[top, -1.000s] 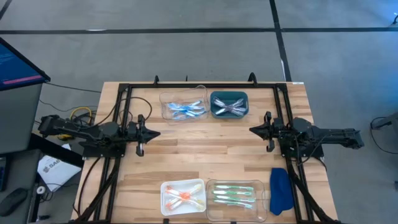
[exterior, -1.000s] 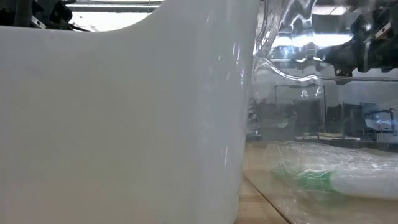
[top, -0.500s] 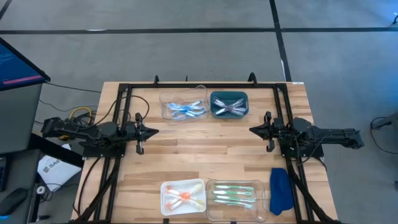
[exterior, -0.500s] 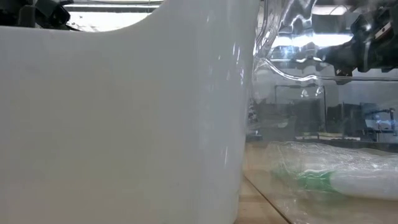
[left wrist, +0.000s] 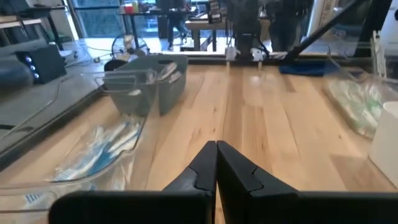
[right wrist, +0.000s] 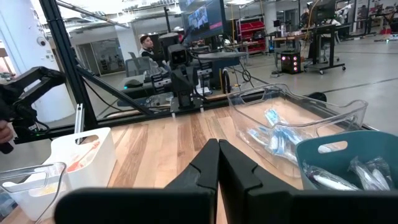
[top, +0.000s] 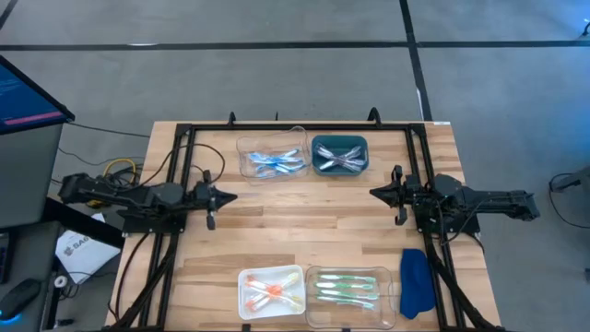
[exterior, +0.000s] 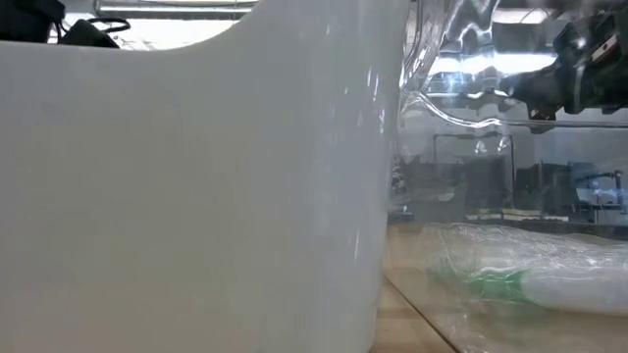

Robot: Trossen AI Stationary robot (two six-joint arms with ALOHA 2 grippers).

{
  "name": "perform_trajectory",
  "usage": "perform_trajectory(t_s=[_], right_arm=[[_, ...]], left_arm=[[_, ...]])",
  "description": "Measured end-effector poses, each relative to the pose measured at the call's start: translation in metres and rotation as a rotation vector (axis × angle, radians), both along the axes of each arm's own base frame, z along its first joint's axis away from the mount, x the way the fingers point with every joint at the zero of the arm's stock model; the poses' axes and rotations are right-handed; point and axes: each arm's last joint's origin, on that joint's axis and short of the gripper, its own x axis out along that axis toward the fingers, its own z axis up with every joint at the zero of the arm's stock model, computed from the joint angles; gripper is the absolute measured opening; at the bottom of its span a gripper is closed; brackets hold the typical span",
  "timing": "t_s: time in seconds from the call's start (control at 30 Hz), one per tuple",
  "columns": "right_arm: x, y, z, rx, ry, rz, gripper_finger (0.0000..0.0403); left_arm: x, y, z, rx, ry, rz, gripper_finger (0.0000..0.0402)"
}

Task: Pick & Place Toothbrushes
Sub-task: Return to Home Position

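The toothbrushes lie sorted in four trays. Light blue ones fill a clear tray (top: 272, 159) and white-grey ones a dark teal tray (top: 339, 154), both at the far edge. Orange-pink ones fill a white tray (top: 271, 291) and green ones a clear tray (top: 344, 290), both at the near edge. My left gripper (top: 230, 195) hovers shut over the table's left side and points toward the middle, with nothing between its fingers (left wrist: 216, 155). My right gripper (top: 372, 192) faces it from the right, also shut and bare (right wrist: 217, 155).
A blue cloth (top: 415, 281) lies at the near right beside the green tray. A black frame (top: 304, 125) runs along the far edge and both sides. Bare wood (top: 304, 221) lies between the two grippers. In the low view the white tray's wall (exterior: 196, 196) blocks the left half.
My left gripper has tipped its fingers a little downward while staying shut at the table's left side. The trays and the toothbrushes lie as before.
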Motion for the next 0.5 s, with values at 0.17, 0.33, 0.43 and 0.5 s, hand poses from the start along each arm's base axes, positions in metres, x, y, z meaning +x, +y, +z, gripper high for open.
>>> perform_trajectory(t_s=[0.17, 0.33, 0.43, 0.5], right_arm=[[0.0, 0.0, 0.0, 0.0, 0.0, 0.0, 0.0], [0.0, 0.0, 0.0, 0.0, 0.0, 0.0, 0.0], [0.0, 0.0, 0.0, 0.0, 0.0, 0.0, 0.0], [0.0, 0.0, 0.0, 0.0, 0.0, 0.0, 0.0]], left_arm=[[0.0024, -0.0003, -0.0046, 0.007, 0.05, 0.0, 0.0], [0.0039, -0.0005, -0.0076, 0.011, 0.083, 0.001, 0.0], [0.0045, -0.0005, -0.0089, 0.014, 0.095, 0.004, 0.0], [0.0048, -0.0005, -0.0095, 0.015, 0.101, 0.004, 0.0]])
